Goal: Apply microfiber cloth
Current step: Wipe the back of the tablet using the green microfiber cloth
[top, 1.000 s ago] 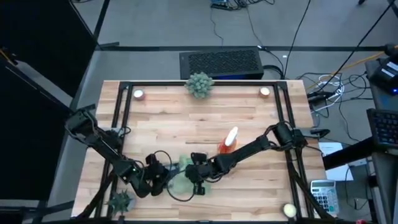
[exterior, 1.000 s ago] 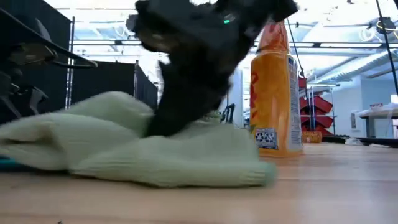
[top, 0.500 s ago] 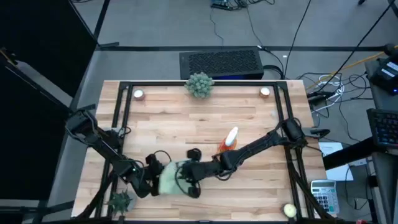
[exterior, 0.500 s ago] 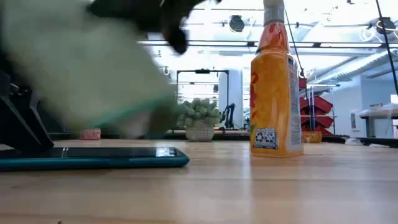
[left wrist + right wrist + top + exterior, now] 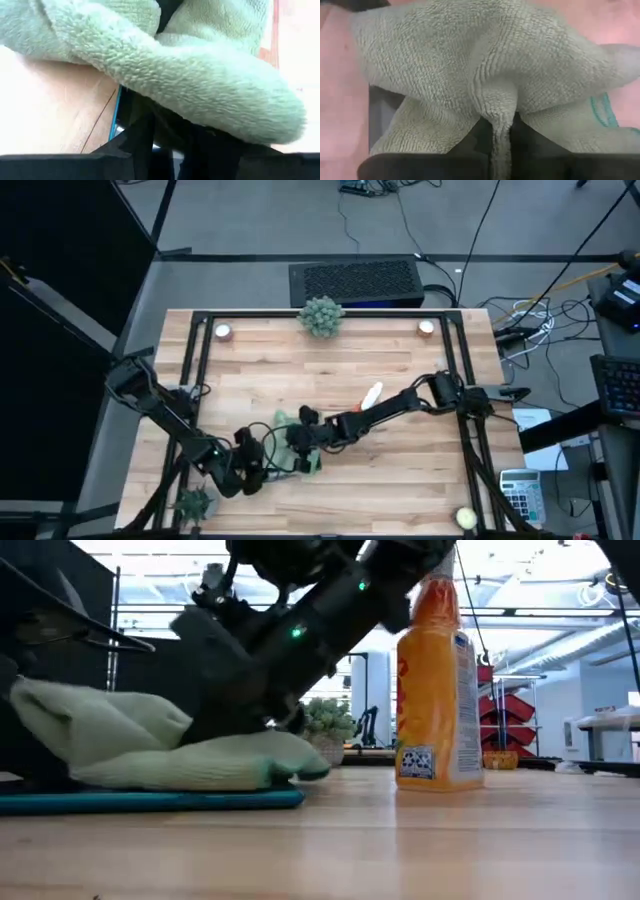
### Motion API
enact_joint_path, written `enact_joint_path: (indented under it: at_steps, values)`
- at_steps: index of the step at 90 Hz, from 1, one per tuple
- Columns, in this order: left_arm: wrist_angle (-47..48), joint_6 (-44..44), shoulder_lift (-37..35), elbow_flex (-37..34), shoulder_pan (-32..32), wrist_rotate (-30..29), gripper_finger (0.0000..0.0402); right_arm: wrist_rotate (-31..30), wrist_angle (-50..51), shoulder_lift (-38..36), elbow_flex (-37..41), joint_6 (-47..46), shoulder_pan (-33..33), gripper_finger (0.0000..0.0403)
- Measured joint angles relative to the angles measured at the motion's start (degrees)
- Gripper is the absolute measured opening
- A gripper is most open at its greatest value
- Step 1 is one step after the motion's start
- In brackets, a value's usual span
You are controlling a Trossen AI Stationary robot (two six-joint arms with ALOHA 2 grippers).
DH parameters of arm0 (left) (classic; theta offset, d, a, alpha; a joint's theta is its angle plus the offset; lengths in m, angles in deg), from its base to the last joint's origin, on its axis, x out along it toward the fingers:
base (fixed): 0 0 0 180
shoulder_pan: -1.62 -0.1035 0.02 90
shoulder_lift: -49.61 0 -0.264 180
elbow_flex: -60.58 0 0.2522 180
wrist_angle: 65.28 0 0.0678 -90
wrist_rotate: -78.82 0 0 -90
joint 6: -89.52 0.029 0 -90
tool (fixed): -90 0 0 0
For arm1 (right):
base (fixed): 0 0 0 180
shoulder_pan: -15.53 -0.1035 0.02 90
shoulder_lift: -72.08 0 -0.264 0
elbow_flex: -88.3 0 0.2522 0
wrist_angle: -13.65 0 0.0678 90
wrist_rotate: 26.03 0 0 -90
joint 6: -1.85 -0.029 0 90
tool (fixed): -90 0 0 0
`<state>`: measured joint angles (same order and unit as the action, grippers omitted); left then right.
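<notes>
The pale sage-green microfiber cloth [image 5: 170, 745] lies bunched on a dark tablet with a teal edge [image 5: 150, 801], near the table's front left. My right gripper [image 5: 298, 438] reaches in from the right and is shut on the cloth [image 5: 470, 65]. My left gripper [image 5: 255, 470] stands low beside the tablet's left end. In its wrist view the cloth [image 5: 190, 85] hangs over the tablet's teal edge [image 5: 116, 112]. The cloth and both arms hide most of the tablet from above. My right gripper pinches a raised fold of the cloth [image 5: 501, 112] between its two fingers. It comes slanting down from the table's right. The cloth lies slack below the fingers, and its underside [image 5: 200, 778] rests on the tablet.
An orange spray bottle [image 5: 435, 690] stands just right of the cloth, under my right arm [image 5: 372, 393]. A spiky plant [image 5: 321, 315] stands at the far edge and another [image 5: 193, 503] at the near left corner. Two small candles [image 5: 223, 331] [image 5: 426, 327] stand at the far corners.
My right gripper has drawn the cloth toward the table's left edge and lifted it clear, which bared the tablet. It has then come back a little toward the far right and lowered the cloth. The cloth was in the air a second ago and is now bunched.
</notes>
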<state>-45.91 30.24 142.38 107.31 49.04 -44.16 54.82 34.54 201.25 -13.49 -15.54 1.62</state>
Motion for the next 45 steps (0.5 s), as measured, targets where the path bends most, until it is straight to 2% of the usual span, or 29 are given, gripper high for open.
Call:
enact_joint_path:
  at_steps: [17,27,34,45]
  values:
    - [-0.31,-0.24,0.02,0.04,-0.02,-0.01,0.0134,-0.47,14.12,-1.98,-0.15,0.04,-1.85,0.0013]
    - [-0.34,-0.27,0.02,0.05,-0.02,-0.01,0.0134,-0.95,18.85,-2.63,-0.14,-0.58,-3.50,0.0013]
    - [-0.42,-0.31,0.02,0.08,-0.02,-0.01,0.0134,-0.83,19.26,-3.52,0.15,-1.71,-4.87,0.0013]
    - [-0.37,-0.42,0.00,0.07,-0.17,0.01,0.0134,0.31,13.87,-4.18,0.46,-1.65,-7.75,0.0013]
